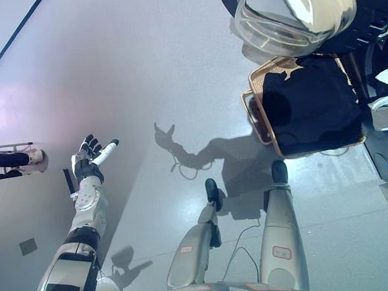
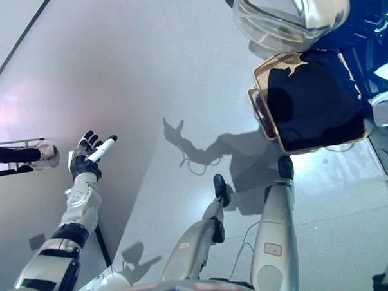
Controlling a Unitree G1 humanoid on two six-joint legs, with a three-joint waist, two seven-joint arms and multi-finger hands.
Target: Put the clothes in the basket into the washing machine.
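A tan wicker basket [image 1: 259, 94] stands on the floor at the upper right, filled with dark navy clothes [image 1: 311, 105]. Just beyond it hangs the washing machine's round glass door [image 1: 291, 15], open, against the dark machine front [image 1: 372, 15]. My left hand [image 1: 90, 156] is open with its fingers spread, stretched out over the bare floor at the left, far from the basket. Part of my right arm [image 1: 386, 114] shows at the right edge beside the basket; its hand is cut off by the edge.
A person's shoe [image 1: 33, 160] and dark trouser leg stand at the far left, near my left hand. Grey floor [image 1: 165, 69] stretches between my left hand and the basket. A dark line [image 1: 12, 37] crosses the floor's upper left corner.
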